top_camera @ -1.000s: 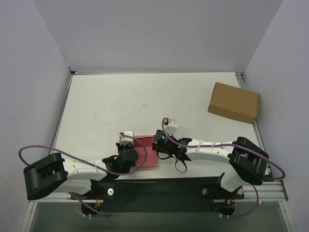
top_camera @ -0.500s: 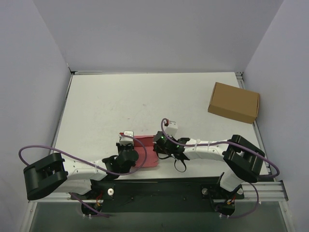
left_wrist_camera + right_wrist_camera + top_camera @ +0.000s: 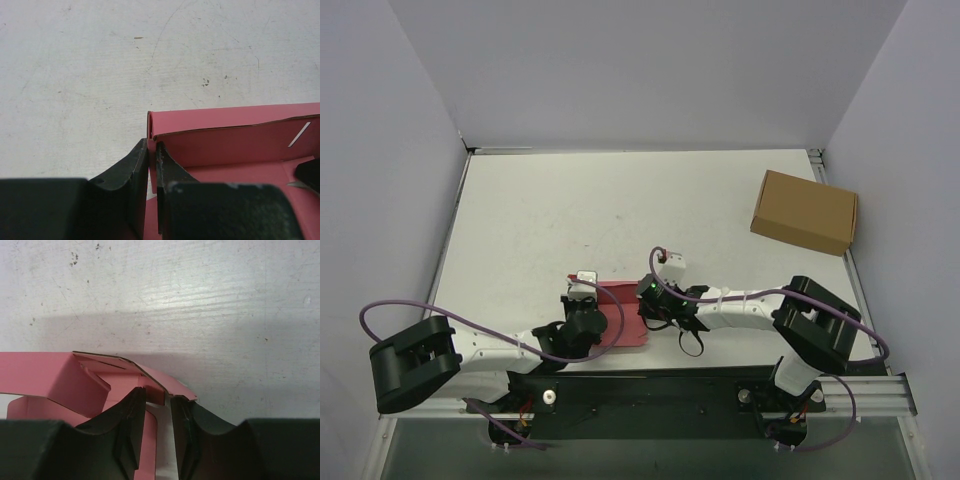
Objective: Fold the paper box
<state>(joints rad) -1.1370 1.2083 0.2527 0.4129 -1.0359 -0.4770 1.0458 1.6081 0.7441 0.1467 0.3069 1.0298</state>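
The pink-red paper box (image 3: 623, 318) lies partly folded near the table's front edge, between my two grippers. In the left wrist view the paper box (image 3: 235, 135) shows a raised back wall and a slit. My left gripper (image 3: 152, 150) is shut on the box's left wall; it also shows in the top view (image 3: 588, 308). My right gripper (image 3: 157, 396) stands at the box's right end (image 3: 60, 375) with its jaws a little apart, straddling a bent side flap (image 3: 165, 382). In the top view the right gripper (image 3: 648, 302) is against the box's right edge.
A larger brown cardboard box (image 3: 805, 212) sits at the back right, near the table's right edge. Grey walls enclose the white table (image 3: 570, 210) on three sides. The arms' black base rail (image 3: 650, 385) runs along the front.
The right arm's elbow has swung left and its gripper has shifted slightly left and nearer onto the box's right end. The left arm and the box have not moved.
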